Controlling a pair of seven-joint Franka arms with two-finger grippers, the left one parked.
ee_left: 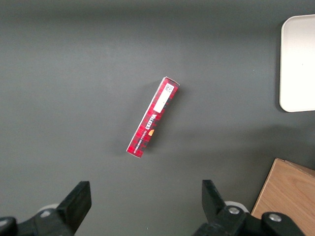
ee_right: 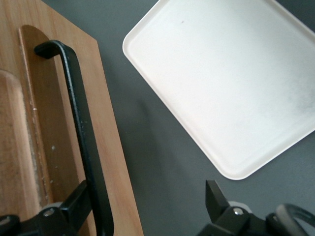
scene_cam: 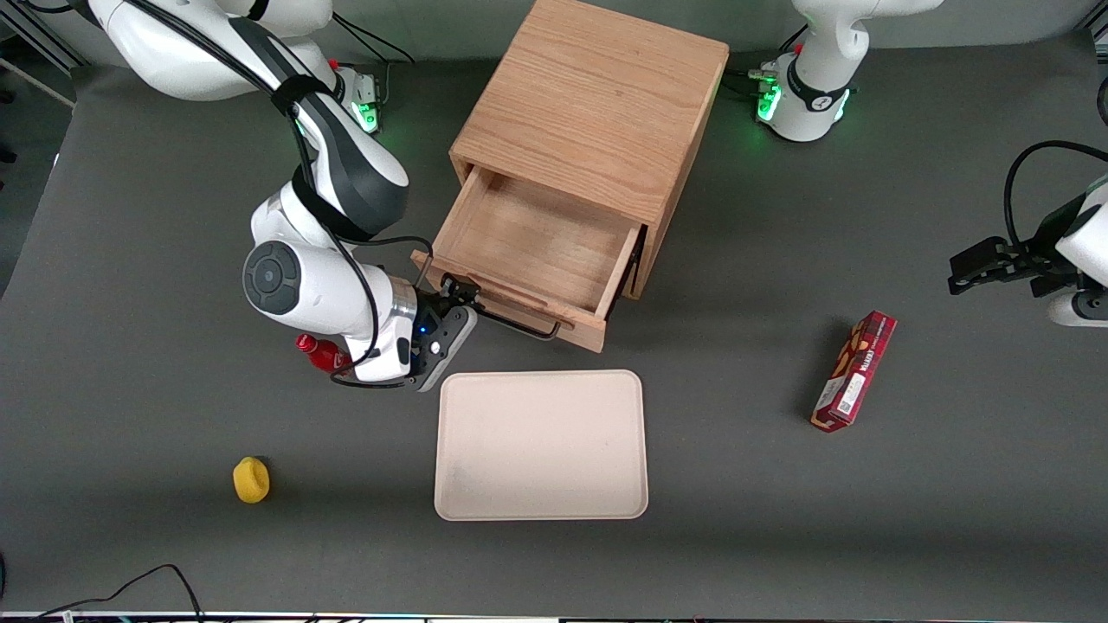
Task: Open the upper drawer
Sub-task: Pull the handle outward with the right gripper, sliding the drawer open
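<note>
- Upper drawer: light oak, grained, pulled well out of the cabinet, interior bare, shallow box shape with straight walls.
- Handle: thin black metal bar with bent ends, mounted on the drawer front over a long rounded recess in the wood.
- Gripper: at the working arm's end of the handle, touching or nearly touching the drawer front; fingers spread wide, one black finger tight against the bar, the other well clear over the table, nothing clamped.
- Cabinet: boxy, same oak, flat smooth top, standing between the two arm bases, farther from the front camera than the tray.
- Tray: cream, matte, rectangular with rounded corners and a low raised rim, lying flat just nearer the front camera than the drawer front.
- Red bottle: partly hidden under the working arm's wrist.
- Yellow lump: small, rounded, nearer the front camera, toward the working arm's end.
- Box: long, narrow, red tartan print, lying flat toward the parked arm's end.
- Table: dark grey, matte.
</note>
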